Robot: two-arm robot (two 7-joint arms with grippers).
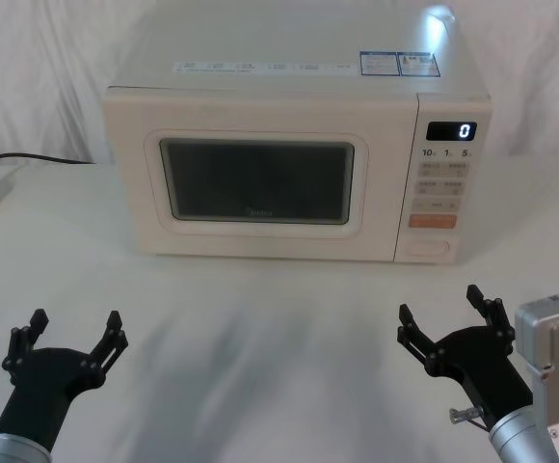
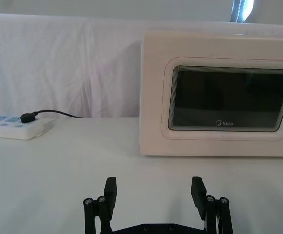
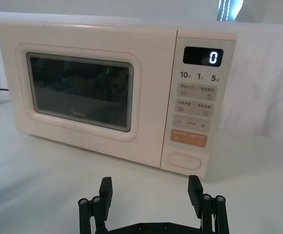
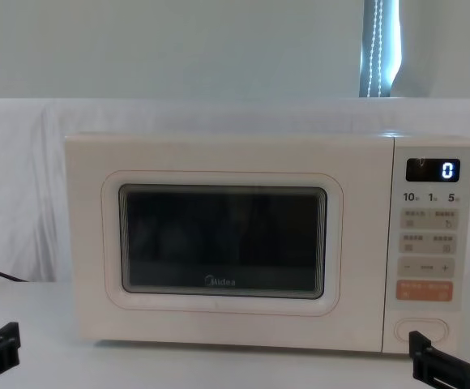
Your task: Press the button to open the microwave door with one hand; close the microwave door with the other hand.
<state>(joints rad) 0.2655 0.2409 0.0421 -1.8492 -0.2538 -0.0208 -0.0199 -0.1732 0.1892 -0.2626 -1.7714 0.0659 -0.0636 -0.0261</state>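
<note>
Overhead, white cloth [image 1: 260,367] covers the table and drapes behind the microwave [image 1: 299,96].

White power strip [image 2: 15,126] with black plug [image 2: 28,117], white cloth-covered table [image 1: 260,338], white backdrop [image 2: 58,63]

one microwave [image 1: 289,145], two end effectors [image 1: 70,341] [image 1: 441,313], one power strip [image 2: 17,126].
</note>
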